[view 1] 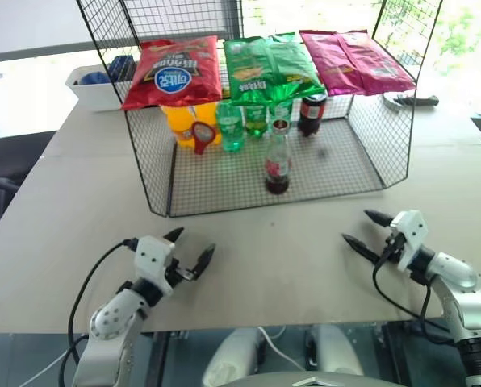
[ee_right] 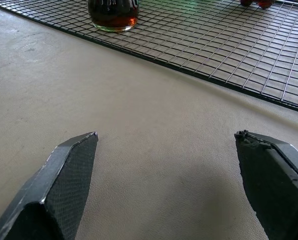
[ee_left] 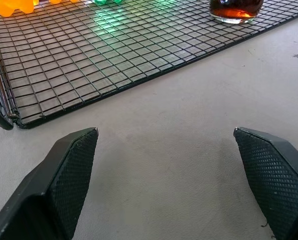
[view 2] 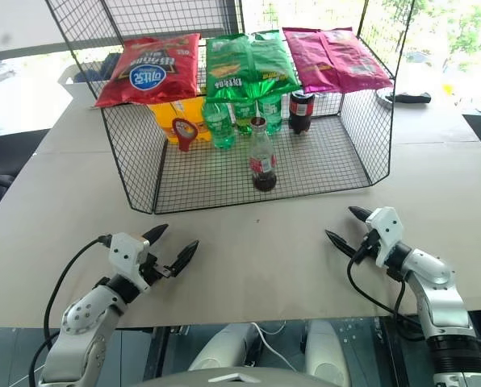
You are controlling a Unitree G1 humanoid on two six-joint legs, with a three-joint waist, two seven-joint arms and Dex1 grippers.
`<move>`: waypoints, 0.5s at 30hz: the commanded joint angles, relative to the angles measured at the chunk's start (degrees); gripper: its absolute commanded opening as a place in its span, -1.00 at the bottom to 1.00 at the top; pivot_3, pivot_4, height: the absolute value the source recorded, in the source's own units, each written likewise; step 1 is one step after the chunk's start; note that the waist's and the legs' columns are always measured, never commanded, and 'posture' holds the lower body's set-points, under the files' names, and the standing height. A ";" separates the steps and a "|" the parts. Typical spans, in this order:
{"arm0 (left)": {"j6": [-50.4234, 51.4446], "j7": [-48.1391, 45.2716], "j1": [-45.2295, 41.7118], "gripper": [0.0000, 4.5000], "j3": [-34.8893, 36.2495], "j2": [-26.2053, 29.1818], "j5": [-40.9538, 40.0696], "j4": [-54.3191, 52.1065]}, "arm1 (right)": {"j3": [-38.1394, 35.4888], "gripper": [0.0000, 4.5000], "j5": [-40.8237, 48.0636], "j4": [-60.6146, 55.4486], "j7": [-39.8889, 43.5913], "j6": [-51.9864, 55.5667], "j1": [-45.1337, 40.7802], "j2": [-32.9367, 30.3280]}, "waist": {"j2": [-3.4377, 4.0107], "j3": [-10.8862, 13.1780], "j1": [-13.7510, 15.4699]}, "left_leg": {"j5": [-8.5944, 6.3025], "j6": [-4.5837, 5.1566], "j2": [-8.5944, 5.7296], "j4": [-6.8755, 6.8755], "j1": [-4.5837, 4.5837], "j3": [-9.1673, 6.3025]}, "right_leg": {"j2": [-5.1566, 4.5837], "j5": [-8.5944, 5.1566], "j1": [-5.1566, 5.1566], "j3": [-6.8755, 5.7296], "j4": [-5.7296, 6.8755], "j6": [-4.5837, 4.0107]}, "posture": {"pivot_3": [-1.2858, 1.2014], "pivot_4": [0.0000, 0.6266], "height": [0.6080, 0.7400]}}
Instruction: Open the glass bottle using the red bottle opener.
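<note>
Both end effectors [view 1: 190, 247] [view 1: 363, 230] agape before wire rack [view 1: 224, 193] around glass bottle [view 1: 277, 165]

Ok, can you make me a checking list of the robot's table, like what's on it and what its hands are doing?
Surface: beige table, bare near the grippers.
Job's things: glass bottle upright on the wire rack; red bottle opener farther back, by the orange bottle.
Clutter: green bottles, cola bottle, three snack bags on top.
Grippers: left gripper open, empty; right gripper open, empty.
Cables: black cable on the left arm.
Surroundings: white tray behind.
</note>
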 commanded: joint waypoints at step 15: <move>-1.26 0.28 -0.68 1.00 0.02 -0.07 -0.51 -2.08 | -0.74 0.97 0.80 -2.02 0.31 -1.51 0.84 0.01 | 0.00 0.00 -0.01 | 0.00 0.00 0.00 0.00 0.00 0.00 | 0.00 0.00 0.00 0.00 0.00 0.00 | 0.03 -0.52 0.91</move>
